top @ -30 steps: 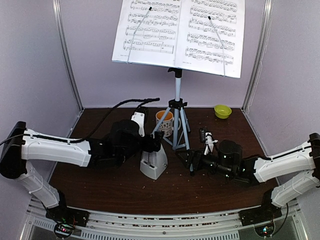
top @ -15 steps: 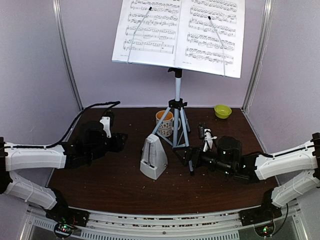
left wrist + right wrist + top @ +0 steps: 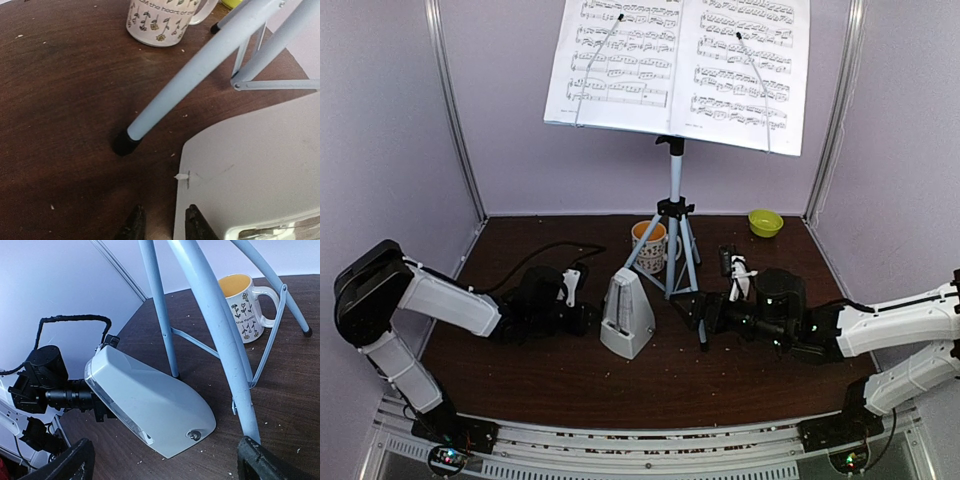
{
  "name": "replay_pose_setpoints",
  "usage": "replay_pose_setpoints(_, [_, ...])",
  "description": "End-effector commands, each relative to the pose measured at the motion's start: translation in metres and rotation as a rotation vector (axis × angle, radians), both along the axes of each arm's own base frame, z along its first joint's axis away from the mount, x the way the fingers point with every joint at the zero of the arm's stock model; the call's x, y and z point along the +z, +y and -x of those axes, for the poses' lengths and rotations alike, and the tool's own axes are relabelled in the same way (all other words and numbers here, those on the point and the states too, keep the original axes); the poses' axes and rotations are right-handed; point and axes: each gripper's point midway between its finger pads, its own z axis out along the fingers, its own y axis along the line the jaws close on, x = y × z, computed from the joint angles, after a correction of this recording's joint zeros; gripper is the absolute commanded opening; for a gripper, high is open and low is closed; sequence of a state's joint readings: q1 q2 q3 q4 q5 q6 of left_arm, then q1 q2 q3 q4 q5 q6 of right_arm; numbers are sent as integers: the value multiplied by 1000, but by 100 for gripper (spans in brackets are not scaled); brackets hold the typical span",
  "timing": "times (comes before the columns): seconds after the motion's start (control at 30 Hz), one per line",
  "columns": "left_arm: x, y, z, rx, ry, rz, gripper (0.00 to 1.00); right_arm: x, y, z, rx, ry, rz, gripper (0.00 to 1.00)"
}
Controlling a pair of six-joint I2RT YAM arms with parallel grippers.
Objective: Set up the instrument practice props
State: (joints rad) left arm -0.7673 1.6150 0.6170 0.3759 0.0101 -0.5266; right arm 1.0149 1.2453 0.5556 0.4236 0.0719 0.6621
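Note:
Two sheet-music pages [image 3: 620, 60] [image 3: 745, 65] rest on the music stand, whose grey tripod [image 3: 673, 215] is planted mid-table. The white metronome [image 3: 626, 315] stands upright by the tripod's front left leg [image 3: 200, 75]. My left gripper [image 3: 588, 318] lies low at the metronome's left side. Its fingertips [image 3: 136, 226] show only a narrow gap, with bare table between them, and one tip overlaps the metronome's edge [image 3: 250, 165]. My right gripper [image 3: 696, 318] is wide open to the right of the metronome [image 3: 150, 405], holding nothing.
A patterned mug [image 3: 650, 243] with an orange inside stands behind the metronome, between the tripod legs. A small green bowl [image 3: 765, 222] sits at the back right. Purple walls close in the table on three sides.
My left gripper, open by the metronome's top, pulled away left, then came back low beside it with its jaws narrowing. My right gripper spread a little wider. The metronome stayed put.

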Motion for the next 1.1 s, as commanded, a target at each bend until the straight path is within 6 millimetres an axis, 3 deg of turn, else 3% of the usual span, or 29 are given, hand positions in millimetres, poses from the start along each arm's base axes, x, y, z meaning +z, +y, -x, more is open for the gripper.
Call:
replay_pose_setpoints(0.0, [26, -41, 12, -147, -75, 123, 27, 18, -3, -7, -54, -3, -20, 100])
replay_pose_setpoints(0.17, [21, -66, 33, -219, -62, 132, 24, 17, -4, -12, -89, 24, -2, 100])
replay_pose_setpoints(0.53, [39, -103, 74, -388, -136, 216, 24, 26, 3, -6, -63, 9, 6, 100])
replay_pose_setpoints(0.63, [42, -92, 70, -376, -158, 241, 26, 31, 8, -4, -73, 3, 25, 100])
replay_pose_setpoints(0.83, [52, -51, 47, -262, -203, 326, 33, 29, 19, -3, -147, 25, 131, 100])
replay_pose_setpoints(1.07, [59, -34, 36, -180, -253, 279, 44, 14, 29, 2, -287, 38, 266, 100])
